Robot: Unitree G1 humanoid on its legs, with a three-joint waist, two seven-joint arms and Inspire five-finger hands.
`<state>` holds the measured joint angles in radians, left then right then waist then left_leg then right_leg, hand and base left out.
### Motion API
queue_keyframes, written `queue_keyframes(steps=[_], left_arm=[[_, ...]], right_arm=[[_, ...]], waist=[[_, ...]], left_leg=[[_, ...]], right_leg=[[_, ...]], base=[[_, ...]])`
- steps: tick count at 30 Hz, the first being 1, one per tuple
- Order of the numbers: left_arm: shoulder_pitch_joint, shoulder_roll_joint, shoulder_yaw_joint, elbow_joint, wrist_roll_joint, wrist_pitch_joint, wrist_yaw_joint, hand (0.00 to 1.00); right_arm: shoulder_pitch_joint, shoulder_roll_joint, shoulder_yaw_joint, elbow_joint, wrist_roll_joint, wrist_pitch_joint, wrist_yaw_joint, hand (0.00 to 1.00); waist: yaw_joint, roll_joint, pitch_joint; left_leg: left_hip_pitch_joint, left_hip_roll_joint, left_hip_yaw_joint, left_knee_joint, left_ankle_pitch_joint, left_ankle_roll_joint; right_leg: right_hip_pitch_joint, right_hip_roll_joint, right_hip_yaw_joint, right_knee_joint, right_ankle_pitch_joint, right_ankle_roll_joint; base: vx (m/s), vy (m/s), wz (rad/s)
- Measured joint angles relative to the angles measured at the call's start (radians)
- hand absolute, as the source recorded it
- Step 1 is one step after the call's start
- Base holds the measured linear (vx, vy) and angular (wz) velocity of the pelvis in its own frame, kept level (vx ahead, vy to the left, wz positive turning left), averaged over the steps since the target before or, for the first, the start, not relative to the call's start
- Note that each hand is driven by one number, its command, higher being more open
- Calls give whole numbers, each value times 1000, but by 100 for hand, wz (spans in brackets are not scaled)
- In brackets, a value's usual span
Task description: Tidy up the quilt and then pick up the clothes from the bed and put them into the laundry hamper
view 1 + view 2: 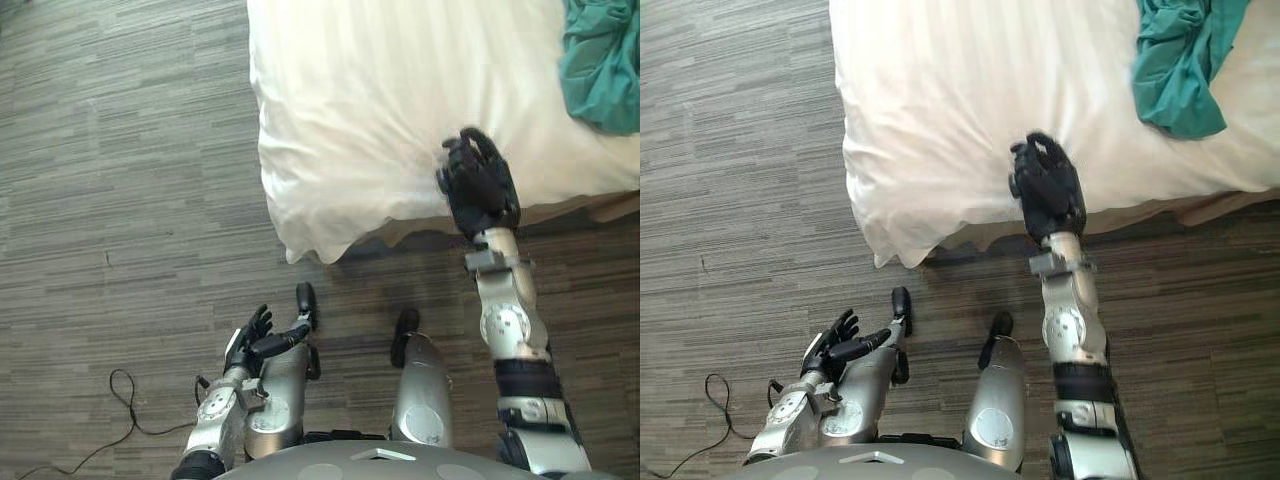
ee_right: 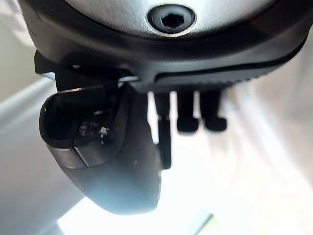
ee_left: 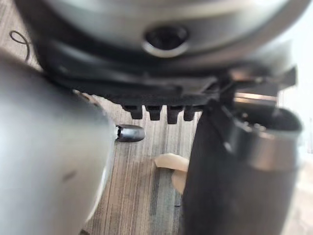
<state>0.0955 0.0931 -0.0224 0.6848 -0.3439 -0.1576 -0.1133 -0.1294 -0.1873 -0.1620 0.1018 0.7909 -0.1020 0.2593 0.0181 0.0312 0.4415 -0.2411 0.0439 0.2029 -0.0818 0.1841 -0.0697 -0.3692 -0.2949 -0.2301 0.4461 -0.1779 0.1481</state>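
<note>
Quilt, white and faintly striped (image 1: 380,110), covers the bed ahead of me, with a crumpled teal garment (image 1: 600,60) lying on it at the far right. My right hand (image 1: 480,185) sits over the quilt's near edge; I cannot tell whether it grips anything. My left hand (image 1: 255,340) hangs low above the grey streaked floor (image 1: 120,150), fingers loosely spread, empty.

Teal garment (image 1: 1175,70) is cut off at the top edge, so its full extent is unknown. White quilt (image 1: 380,110) runs past the top and right edges. Right hand (image 1: 480,185) shows its back at the quilt's near edge; contact underneath cannot be told.
</note>
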Motion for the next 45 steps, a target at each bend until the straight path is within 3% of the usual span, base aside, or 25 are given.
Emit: queue_keyframes(steps=[2, 5, 7, 8, 14, 20, 28, 33, 35, 36, 38, 39, 41, 43, 44, 45], left_arm=[[-3, 1, 21, -10, -6, 0, 0, 100], [-6, -9, 51, -10, -8, 0, 0, 100], [-8, -23, 78, 2, -8, 0, -10, 100], [-8, -26, 85, 6, -8, -1, -12, 100], [-5, -50, 203, 107, -1, -17, -14, 100], [34, -76, 265, 198, 68, 9, 29, 100], [35, -40, 225, 272, 191, 84, 85, 100], [26, -15, 199, 287, 255, 115, 81, 100], [14, -9, 199, 286, 303, 119, 68, 100], [5, -5, 199, 285, 320, 120, 56, 100], [3, -11, 204, 285, 339, 122, 49, 100], [2, -16, 205, 285, 353, 122, 47, 100], [8, -41, 205, 286, 360, 121, 38, 100], [15, -64, 221, 285, 346, 114, 55, 100], [9, -60, 215, 285, 347, 113, 47, 100], [1, -57, 213, 281, 343, 115, 38, 100]], right_arm=[[168, 41, -10, 64, -67, 8, 52, 0], [307, 78, -19, 225, -81, 21, 62, 0], [395, 113, -73, 420, -90, 17, 84, 0], [413, 119, -93, 462, -112, 13, 91, 100], [533, 162, -226, 674, -297, -79, 222, 100], [499, 180, -252, 738, -409, -121, 242, 100], [372, 149, -175, 850, -558, -101, 227, 100], [325, 121, -141, 897, -550, -71, 213, 100], [307, 117, -139, 907, -548, -52, 204, 100], [301, 113, -130, 906, -546, -45, 198, 100], [299, 93, -118, 905, -539, -41, 196, 100], [296, 83, -116, 904, -538, -41, 196, 100], [283, 48, -101, 898, -536, -40, 196, 100], [300, 42, -110, 881, -529, -35, 193, 100], [323, 50, -115, 871, -526, -33, 189, 100], [334, 72, -121, 870, -516, -28, 182, 100]], waist=[[-7, -27, 3], [-30, -44, 2], [-53, -55, -5], [-53, -58, -7], [-59, -93, -146], [-52, -77, -268], [-50, -61, -304], [-51, -59, -304], [-49, -64, -299], [-47, -68, -293], [-47, -64, -292], [-47, -52, -292], [-53, 0, -293], [-65, 5, -294], [-81, 2, -292], [-70, -10, -285]], left_leg=[[13, 6, 27, 13, -23, -2], [31, 13, 53, 30, -51, -3], [66, 26, 82, 60, -87, -9], [82, 31, 94, 65, -97, -11], [201, 80, 150, 77, -151, -41], [301, 82, 138, 21, -147, -46], [336, 59, 68, -3, -134, -43], [362, 54, 72, 0, -141, -45], [342, 65, 84, 92, -191, -45], [294, 80, 66, 249, -248, -37], [246, 93, -18, 411, -301, -23], [240, 98, -51, 443, -318, -23], [245, 112, -177, 491, -420, -47], [258, 110, -195, 460, -476, -57], [261, 111, -178, 433, -507, -62], [263, 107, -148, 434, -505, -56]], right_leg=[[10, 8, 18, -16, 0, 0], [34, 19, 35, -46, 7, 2], [82, 27, 42, -77, 26, 30], [96, 31, 42, -85, 33, 38], [236, 73, 29, -175, 47, 35], [364, 91, -17, -271, 53, 26], [483, 103, -86, -379, 86, 24], [517, 103, -85, -399, 92, 25], [515, 100, -49, -395, 96, 26], [512, 96, -4, -391, 101, 25], [476, 99, 86, -365, 103, 24], [456, 105, 123, -350, 104, 24], [359, 143, 260, -306, 108, 22], [313, 161, 312, -287, 119, 34], [298, 159, 307, -289, 157, 53], [280, 154, 299, -289, 205, 49]], base=[[81, -41, -32], [120, -22, -30], [157, -25, -40], [150, -30, -51], [140, -33, -26], [58, 0, 8], [5, 5, 23], [9, 12, 1], [0, 28, -51], [-24, 16, -74], [-62, 32, -119], [-95, 111, -174], [-126, 203, -184], [-105, 167, -97], [-126, 175, -65], [-173, 184, -65]])
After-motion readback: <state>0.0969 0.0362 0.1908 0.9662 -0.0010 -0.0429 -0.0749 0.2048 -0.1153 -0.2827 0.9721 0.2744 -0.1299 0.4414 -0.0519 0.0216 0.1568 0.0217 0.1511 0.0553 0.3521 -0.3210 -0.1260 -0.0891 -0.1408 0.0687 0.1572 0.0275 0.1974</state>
